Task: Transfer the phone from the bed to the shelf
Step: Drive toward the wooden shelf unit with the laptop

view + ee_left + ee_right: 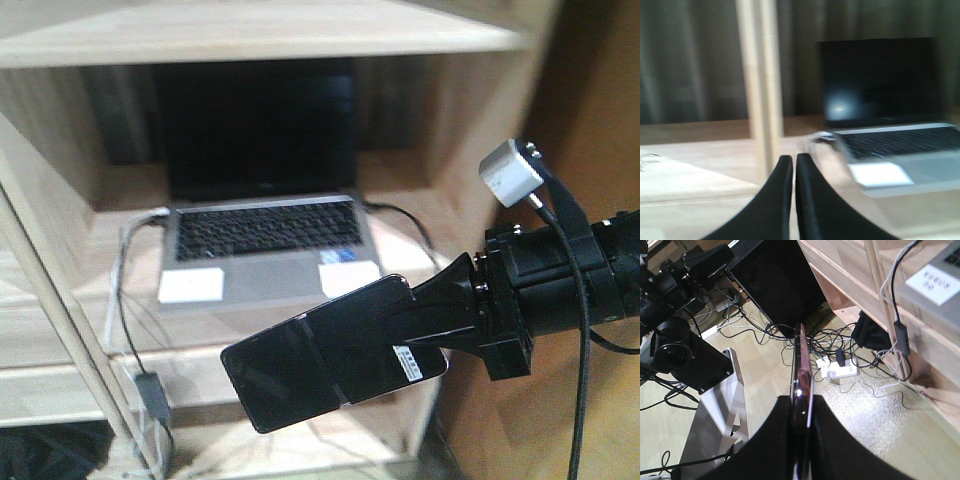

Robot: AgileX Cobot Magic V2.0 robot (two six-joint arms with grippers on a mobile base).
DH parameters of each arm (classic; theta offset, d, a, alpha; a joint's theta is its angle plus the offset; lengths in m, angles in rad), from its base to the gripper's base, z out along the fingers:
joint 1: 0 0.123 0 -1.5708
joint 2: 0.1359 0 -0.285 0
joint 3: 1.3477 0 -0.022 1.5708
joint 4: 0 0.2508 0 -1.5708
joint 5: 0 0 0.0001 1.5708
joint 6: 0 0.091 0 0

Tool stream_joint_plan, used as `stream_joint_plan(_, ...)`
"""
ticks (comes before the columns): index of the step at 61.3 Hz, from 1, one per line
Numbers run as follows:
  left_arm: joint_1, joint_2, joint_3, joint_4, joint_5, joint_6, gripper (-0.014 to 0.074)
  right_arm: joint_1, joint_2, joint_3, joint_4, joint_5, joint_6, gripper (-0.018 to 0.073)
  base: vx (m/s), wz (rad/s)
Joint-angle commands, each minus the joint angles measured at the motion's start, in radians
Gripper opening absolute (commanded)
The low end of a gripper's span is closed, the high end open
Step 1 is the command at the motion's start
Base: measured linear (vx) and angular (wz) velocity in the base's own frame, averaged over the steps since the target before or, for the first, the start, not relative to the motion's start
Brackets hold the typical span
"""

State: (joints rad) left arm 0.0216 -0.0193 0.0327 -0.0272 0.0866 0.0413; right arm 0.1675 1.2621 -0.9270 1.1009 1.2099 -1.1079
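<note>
My right gripper (405,325) clamps one short end of the flat glossy black phone (310,365), fingers narrowed to its thickness; my left gripper (791,159) is pinched together, empty. The phone looks stiff, light, slick and breakable. It hangs before the front edge of the pale wooden shelf (250,40), silver laptop (265,235) beyond.

On my feed the phone (295,370) looks glossy black, its edge pinkish metal; the shelf (250,40) is pale grainy wood.
</note>
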Motion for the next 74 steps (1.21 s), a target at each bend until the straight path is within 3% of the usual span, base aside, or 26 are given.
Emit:
stream_joint_plan(1,-0.005,-0.006,-0.025,-0.010,-0.071,-0.009,0.0001,-0.001,-0.026,-0.024,0.081,0.077,-0.006,-0.0002,0.24,0.25)
stream_joint_plan(74,-0.005,-0.006,-0.025,-0.010,-0.071,-0.009,0.0001,-0.001,-0.026,-0.024,0.081,0.077,-0.006,-0.0002,0.11,0.05)
